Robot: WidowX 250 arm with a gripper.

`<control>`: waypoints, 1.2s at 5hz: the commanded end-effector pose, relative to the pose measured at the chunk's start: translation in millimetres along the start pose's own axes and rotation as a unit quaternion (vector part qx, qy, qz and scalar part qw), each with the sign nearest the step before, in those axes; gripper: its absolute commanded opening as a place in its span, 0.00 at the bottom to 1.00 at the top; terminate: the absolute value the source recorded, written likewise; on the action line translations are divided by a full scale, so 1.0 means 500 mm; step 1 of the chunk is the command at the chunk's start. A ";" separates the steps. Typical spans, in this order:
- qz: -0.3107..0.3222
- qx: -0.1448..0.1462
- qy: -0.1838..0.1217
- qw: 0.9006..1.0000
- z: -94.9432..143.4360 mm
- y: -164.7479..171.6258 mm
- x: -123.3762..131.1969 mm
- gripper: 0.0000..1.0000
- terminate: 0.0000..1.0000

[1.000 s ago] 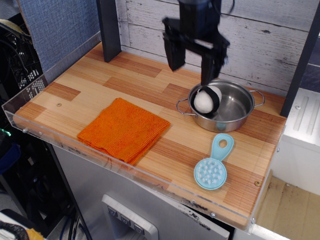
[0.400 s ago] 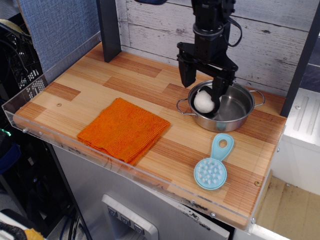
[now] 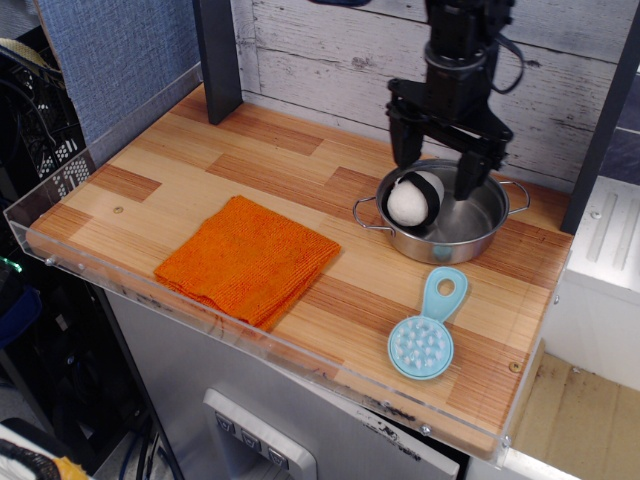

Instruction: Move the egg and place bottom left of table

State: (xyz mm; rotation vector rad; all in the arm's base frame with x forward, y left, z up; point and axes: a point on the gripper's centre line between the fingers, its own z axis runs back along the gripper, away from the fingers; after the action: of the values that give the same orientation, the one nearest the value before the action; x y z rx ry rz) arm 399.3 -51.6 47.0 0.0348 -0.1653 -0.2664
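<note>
The egg [image 3: 410,200], white with a black band, lies in the left part of the steel pot [image 3: 470,225] at the table's back right. My black gripper [image 3: 438,168] hangs open just above the pot, a little right of the egg, its fingers apart and empty. The left finger [image 3: 402,145] is above the egg, the right finger [image 3: 470,170] reaches down over the pot's middle. The wooden table [image 3: 180,170] has a clear acrylic rim.
An orange folded cloth [image 3: 248,258] lies at the front left of middle. A light-blue round brush [image 3: 428,330] lies in front of the pot. A dark post [image 3: 217,55] stands at the back left. A plank wall rises behind.
My gripper has come down from above and then shifted right, from over the pot's left rim to over the pot's middle. The egg has stayed in the pot.
</note>
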 end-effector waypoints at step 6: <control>-0.034 0.010 0.008 0.999 0.011 -0.015 -0.006 1.00 0.00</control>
State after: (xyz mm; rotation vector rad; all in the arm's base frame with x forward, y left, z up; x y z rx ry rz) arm 392.3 -55.8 40.2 0.0611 -0.1184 -0.3256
